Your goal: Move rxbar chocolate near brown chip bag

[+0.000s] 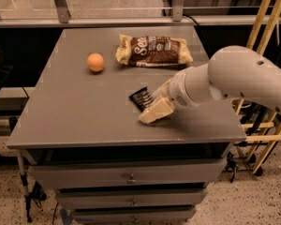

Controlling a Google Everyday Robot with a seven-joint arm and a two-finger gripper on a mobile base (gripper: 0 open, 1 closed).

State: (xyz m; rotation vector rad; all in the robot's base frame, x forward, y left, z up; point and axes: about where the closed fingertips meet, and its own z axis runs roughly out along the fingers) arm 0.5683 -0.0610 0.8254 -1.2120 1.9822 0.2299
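The small flat rxbar chocolate, in a black wrapper with pale lettering, lies on the flat grey worktop. It sits a little right of the middle and closer to the front edge than to the back edge, turned at a slant to both. The robot's cream-coloured gripper is down at the worktop surface, just beside the bar on its front-right side and covering its nearer end. From this angle one cannot tell whether the pincer is released or clenched on the bar. The bulky white rounded arm reaches in over the right edge of the worktop, near the front right corner.

The large crinkled brown chip bag, with tan ends and white lettering, lies flat near the back edge, right of centre. A strip of bare worktop separates it from the bar. A round orange fruit rests to the left of the bag, apart from it and well apart from the bar.

Below the front edge is a stack of grey metal drawers with small handles
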